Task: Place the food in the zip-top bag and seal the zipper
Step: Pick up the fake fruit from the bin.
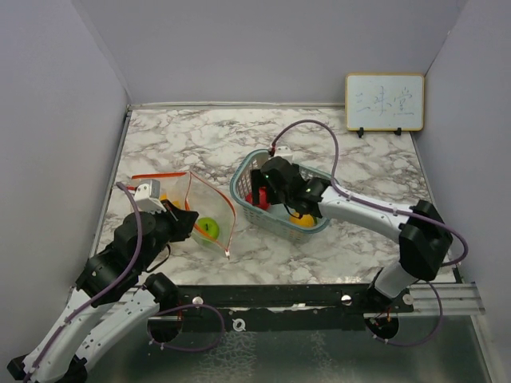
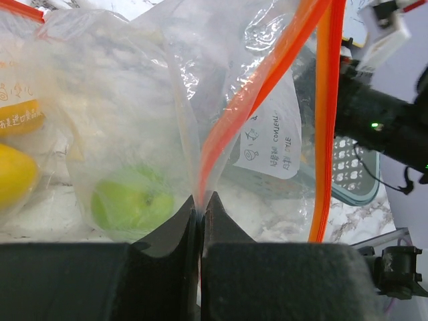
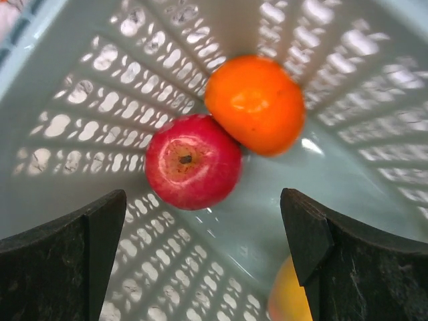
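Note:
The clear zip-top bag (image 1: pixel 196 209) lies at the left with its orange-red zipper (image 1: pixel 231 219) open; it holds a green fruit (image 1: pixel 207 228) and a yellow one (image 2: pixel 13 175). My left gripper (image 2: pixel 200 200) is shut on the bag's zipper strip (image 2: pixel 261 87) and holds the mouth up. My right gripper (image 3: pixel 204 234) is open inside the teal basket (image 1: pixel 243 179), above a red apple (image 3: pixel 192 160), an orange fruit (image 3: pixel 255 103) and a yellow-orange piece (image 3: pixel 289 297). The red apple also shows in the top view (image 1: pixel 257 199).
A small whiteboard (image 1: pixel 384 102) stands at the back right. White walls close in the marble table (image 1: pixel 184 140) on three sides. A black rail (image 1: pixel 279 299) runs along the near edge.

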Robot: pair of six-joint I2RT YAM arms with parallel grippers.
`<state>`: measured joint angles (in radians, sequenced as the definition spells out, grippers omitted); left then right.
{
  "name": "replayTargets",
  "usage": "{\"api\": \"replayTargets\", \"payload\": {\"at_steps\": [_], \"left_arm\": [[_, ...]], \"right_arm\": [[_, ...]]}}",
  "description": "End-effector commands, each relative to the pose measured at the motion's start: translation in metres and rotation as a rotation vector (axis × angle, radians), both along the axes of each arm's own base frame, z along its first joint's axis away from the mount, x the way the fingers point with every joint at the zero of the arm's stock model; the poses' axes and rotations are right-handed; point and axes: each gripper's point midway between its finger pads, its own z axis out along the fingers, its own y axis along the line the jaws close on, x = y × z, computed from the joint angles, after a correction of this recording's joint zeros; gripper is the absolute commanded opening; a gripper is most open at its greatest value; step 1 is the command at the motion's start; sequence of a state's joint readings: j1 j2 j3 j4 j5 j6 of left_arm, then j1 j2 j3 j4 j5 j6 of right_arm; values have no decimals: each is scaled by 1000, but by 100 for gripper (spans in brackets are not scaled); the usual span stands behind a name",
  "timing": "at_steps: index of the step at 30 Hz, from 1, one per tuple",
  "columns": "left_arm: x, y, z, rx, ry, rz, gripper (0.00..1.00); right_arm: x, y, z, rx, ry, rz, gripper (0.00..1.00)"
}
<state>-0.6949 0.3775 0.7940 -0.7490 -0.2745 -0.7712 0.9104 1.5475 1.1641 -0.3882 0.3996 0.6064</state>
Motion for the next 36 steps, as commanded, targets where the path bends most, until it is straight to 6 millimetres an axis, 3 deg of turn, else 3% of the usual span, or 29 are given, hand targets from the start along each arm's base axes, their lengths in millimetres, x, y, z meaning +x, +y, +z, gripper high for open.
{"api": "replayTargets", "payload": {"at_steps": [1, 5, 10, 13, 15, 20, 26, 28, 31, 33, 36], "left_arm": [[1, -7, 0, 6, -2, -32, 0], [2, -4, -1, 20, -7, -26, 0], [2, -3, -1, 20, -12, -23, 0], [1, -1, -2, 26, -7, -16, 0], [2, -1, -2, 29, -6, -14, 0], [4, -1, -3, 36, -4, -7, 0], [6, -3, -10, 45, 10, -4, 0], [7, -3, -13, 49, 17, -2, 0], [8, -6, -15, 53, 27, -9, 0], [9, -9, -16, 49, 32, -16, 0], [11, -15, -17, 43, 41, -33, 0]], "right_arm": [[-10, 42, -34, 56, 130, 114, 97], [-23, 52, -70, 59, 228, 160, 97], [-27, 48, -108, 14, 298, 153, 93], [-27, 45, -112, 12, 307, 150, 56], [-25, 43, -101, 20, 285, 147, 42], [-17, 37, -42, 45, 171, 172, 30], [-32, 41, 65, 190, -44, 361, 25], [-47, 47, 101, 267, -122, 477, 25], [-92, 63, 152, 429, -214, 758, 26], [-130, 75, 172, 543, -229, 982, 28], [-171, 86, 182, 648, -225, 1195, 30]]}}
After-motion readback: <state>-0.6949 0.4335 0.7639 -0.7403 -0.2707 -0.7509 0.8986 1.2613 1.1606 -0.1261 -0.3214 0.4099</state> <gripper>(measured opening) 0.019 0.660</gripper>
